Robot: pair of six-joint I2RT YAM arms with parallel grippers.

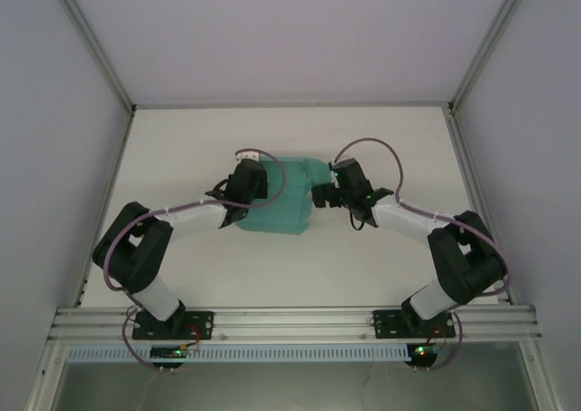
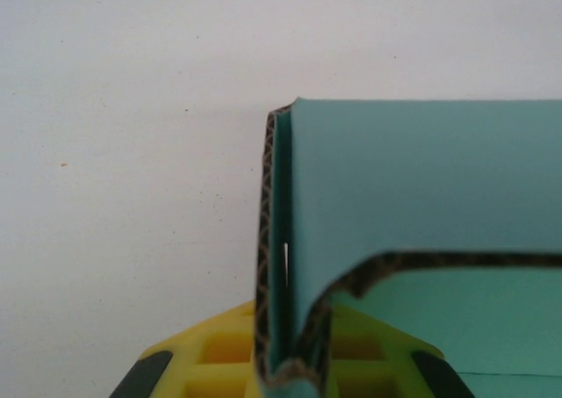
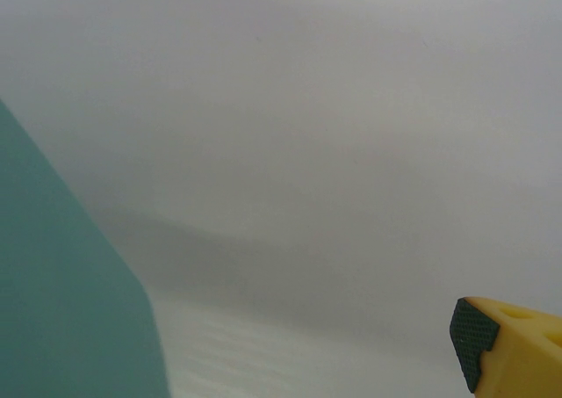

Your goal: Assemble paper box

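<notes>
teal-green thin card paper box (image 1: pixel 283 204), partly folded, brown cut edges. doubled wall pinched in clenched left gripper (image 2: pixel 290 367). right gripper (image 1: pixel 320 196) spread wide, released, beside the card.

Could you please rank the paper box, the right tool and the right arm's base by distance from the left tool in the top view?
1. paper box, gripped by the left tool, centre.
2. right tool, at the box's right edge.
3. right arm's base, bottom right.

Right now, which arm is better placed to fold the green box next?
Probably right: the right hand is open and free beside the paper box, while the left hand is shut on its folded edge.
</notes>
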